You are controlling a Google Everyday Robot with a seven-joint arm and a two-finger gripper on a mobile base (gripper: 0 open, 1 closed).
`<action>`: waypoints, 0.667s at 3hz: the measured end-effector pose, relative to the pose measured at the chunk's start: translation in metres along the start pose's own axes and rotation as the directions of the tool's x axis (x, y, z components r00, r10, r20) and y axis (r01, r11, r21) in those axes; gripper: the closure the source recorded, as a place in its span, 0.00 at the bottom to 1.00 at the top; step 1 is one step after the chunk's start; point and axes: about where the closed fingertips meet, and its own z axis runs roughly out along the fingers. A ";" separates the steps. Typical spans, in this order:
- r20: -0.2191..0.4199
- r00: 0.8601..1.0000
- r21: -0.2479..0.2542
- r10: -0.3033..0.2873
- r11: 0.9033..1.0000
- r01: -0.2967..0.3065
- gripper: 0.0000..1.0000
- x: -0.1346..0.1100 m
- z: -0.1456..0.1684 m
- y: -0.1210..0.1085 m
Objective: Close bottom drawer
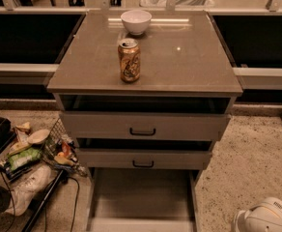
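Camera view takes in the grey cabinet first, its upper two drawers slightly ajar; beneath them the bottom drawer stands pulled far out, tray bare, front edge at the frame's foot; it looks rigid, light and free on its slides, so I'd judge a flat push on the middle of the front panel would serve, the handle being hidden; the gripper sits low at right, beside the drawer; whether it is apart or together I cannot tell.
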 end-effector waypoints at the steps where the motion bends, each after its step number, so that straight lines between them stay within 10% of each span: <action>1: 0.000 1.000 -0.002 0.000 1.000 0.000 0.72 0.000 0.001 0.001; 2: -0.011 1.000 -0.027 -0.004 1.000 0.003 0.95 0.000 0.013 0.009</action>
